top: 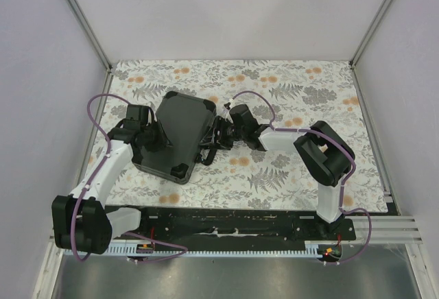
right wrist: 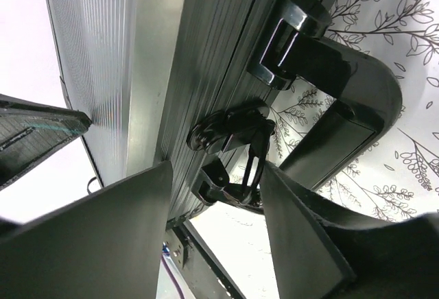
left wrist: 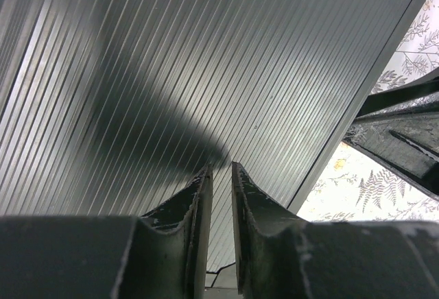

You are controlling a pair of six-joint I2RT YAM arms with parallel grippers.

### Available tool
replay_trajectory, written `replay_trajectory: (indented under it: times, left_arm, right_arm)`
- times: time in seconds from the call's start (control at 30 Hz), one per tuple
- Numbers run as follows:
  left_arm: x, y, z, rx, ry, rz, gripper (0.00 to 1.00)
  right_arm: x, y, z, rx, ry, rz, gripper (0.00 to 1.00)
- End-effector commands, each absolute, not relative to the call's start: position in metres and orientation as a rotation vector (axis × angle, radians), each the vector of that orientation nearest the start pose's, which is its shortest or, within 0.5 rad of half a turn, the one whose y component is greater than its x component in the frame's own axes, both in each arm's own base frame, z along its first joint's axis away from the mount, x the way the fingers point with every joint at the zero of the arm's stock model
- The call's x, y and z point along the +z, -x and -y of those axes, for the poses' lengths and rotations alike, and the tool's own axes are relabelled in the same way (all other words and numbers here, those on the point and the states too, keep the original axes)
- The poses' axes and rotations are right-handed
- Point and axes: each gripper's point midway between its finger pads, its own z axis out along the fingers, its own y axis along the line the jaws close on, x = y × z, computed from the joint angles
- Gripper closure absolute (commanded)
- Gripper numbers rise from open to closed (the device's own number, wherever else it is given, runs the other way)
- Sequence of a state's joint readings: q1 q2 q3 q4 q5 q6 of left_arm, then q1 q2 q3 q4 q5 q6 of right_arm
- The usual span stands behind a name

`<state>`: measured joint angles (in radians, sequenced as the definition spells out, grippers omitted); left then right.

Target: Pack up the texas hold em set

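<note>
the closed briefcase blocks the left-middle of the desk and is hemmed in by both arms, with the left pincer over the middle of its lid and the right pincer at its right edge, where the handle and a latch jut between the spread fingers. the right arm hangs over the right-middle of the desk. open room lies behind the briefcase up to the back wall, along the far right corner, and on the near strip in front of the case.
</note>
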<state>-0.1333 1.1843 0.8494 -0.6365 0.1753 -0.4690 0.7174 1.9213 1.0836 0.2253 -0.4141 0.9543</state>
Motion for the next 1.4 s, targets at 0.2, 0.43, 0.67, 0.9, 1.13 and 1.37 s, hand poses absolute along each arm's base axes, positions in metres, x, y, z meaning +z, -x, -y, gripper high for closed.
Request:
replay_trajectory:
  times: [0.2,0.43,0.67,0.9,1.13,1.37]
  left_arm:
    - [0.083,-0.250,0.079,-0.370,0.328,-2.677,0.75]
    - [0.080,-0.250,0.080,-0.373,0.326,-2.687,0.76]
    - [0.103,-0.261,0.081,-0.379,0.300,-2.630,0.75]
    - [0.158,-0.293,0.081,-0.366,0.247,-2.522,0.68]
    - [0.201,-0.324,0.076,-0.322,0.233,-2.418,0.50]
    - [0.192,-0.339,0.048,-0.132,0.292,-2.423,0.33]
  right_arm:
    - [0.146,-0.303,-0.431,1.475,0.074,-2.261,0.61]
    - [0.147,-0.305,-0.431,1.447,0.071,-2.274,0.65]
    - [0.167,-0.305,-0.409,1.318,0.047,-2.272,0.67]
    - [0.145,-0.303,-0.366,0.991,-0.057,-2.422,0.69]
    - [0.090,-0.292,-0.357,0.809,-0.074,-2.614,0.73]
    - [0.081,-0.300,-0.378,0.804,0.023,-2.627,0.72]
